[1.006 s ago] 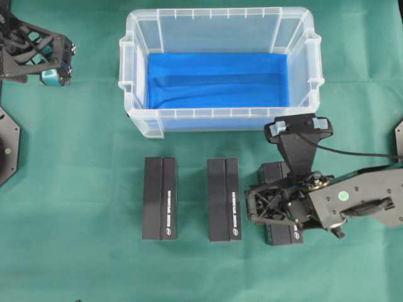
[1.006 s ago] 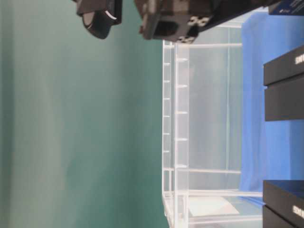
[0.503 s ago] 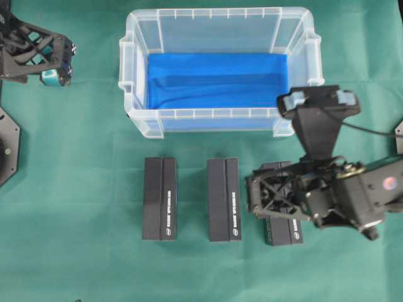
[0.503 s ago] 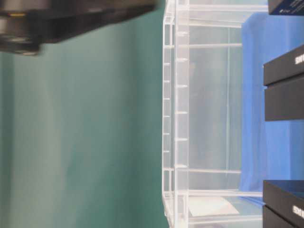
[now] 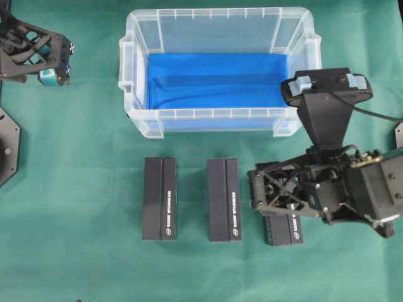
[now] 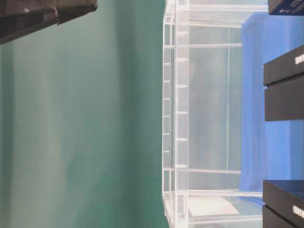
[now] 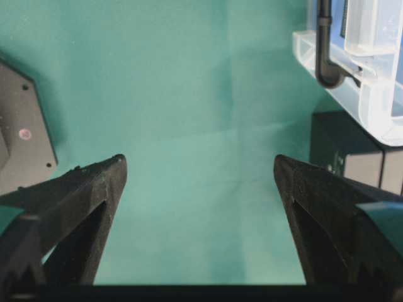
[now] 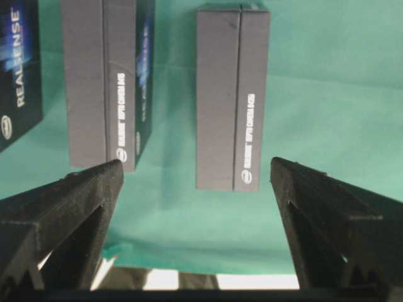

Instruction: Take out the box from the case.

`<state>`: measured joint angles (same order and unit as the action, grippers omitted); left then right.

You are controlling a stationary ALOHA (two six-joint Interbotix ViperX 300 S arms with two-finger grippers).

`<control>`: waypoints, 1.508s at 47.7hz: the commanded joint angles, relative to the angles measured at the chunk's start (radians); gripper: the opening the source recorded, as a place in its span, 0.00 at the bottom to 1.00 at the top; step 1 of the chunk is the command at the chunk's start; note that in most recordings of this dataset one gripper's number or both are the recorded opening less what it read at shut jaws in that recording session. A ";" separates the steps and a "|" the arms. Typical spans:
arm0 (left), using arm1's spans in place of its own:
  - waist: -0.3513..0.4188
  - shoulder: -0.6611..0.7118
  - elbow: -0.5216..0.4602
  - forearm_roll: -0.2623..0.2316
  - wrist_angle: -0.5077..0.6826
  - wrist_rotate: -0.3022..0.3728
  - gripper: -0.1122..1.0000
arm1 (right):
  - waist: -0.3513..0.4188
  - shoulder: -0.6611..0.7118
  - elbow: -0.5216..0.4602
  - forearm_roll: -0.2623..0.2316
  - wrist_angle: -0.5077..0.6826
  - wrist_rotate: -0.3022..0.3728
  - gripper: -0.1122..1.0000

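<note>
I see three matte black boxes [image 5: 160, 199] on green cloth [image 5: 75, 189] beside the clear ribbed case [image 5: 220, 113]; both claws [image 5: 261, 195] gape wide.

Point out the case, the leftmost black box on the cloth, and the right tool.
case [image 5: 140, 119]: overhead view, front left corner of the clear rim.
leftmost black box [image 5: 159, 198]: overhead view, middle of its top face.
right tool [image 8: 196, 189]: right wrist view, midway between the open fingertips.
</note>
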<state>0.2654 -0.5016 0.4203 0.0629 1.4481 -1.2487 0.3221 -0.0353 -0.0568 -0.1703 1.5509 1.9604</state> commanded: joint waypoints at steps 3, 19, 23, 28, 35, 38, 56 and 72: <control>-0.002 -0.009 -0.009 0.000 -0.003 0.000 0.97 | 0.012 -0.060 0.026 0.015 0.000 0.000 0.92; -0.002 -0.018 0.000 0.000 0.002 -0.003 0.97 | 0.067 -0.235 0.202 0.029 0.003 0.055 0.92; -0.002 -0.020 0.002 0.000 0.000 -0.005 0.97 | 0.077 -0.265 0.232 0.034 0.003 0.064 0.92; -0.002 -0.020 0.002 0.000 -0.009 -0.005 0.97 | 0.077 -0.291 0.253 0.034 0.003 0.064 0.92; -0.002 -0.020 0.002 0.000 -0.011 -0.008 0.97 | 0.074 -0.298 0.261 0.031 0.005 0.054 0.92; -0.002 -0.020 0.002 0.000 -0.011 -0.009 0.97 | 0.064 -0.299 0.264 0.031 0.005 0.048 0.92; -0.002 -0.020 0.000 0.000 -0.011 -0.011 0.97 | -0.149 -0.400 0.348 0.029 -0.008 -0.164 0.92; -0.002 -0.020 0.000 0.000 -0.011 -0.014 0.97 | -0.382 -0.423 0.367 0.034 -0.014 -0.431 0.92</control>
<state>0.2654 -0.5123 0.4326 0.0629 1.4404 -1.2625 -0.0169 -0.4510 0.3160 -0.1381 1.5447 1.5708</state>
